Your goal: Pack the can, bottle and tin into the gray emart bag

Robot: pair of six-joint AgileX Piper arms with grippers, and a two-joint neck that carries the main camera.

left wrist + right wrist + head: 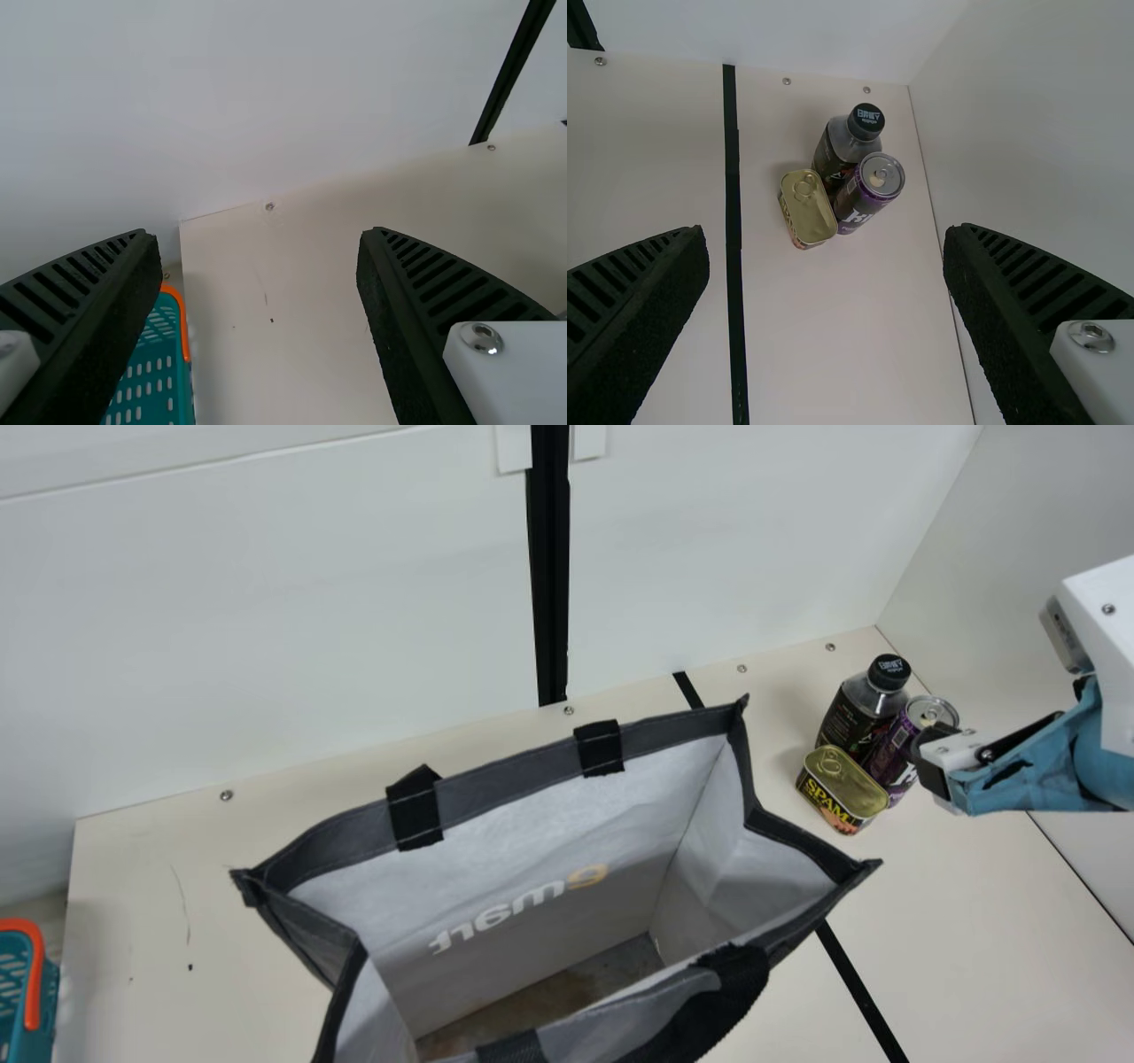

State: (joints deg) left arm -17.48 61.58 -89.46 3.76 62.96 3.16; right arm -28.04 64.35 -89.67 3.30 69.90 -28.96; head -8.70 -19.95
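here, the gray bag gapes open

Gray bag, open-topped, upright on the surface; at far right, bottle, can and tin clustered, the tin nearest the bag. Right gripper overlapping the can's outline; teal basket with orange trim at near left.

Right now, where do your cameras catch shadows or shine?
Main view: the bag is dimmer toward its floor, the tin shines on top; right wrist view: soft shadow beside the bottle; left wrist view: faint shade on the table near the basket.
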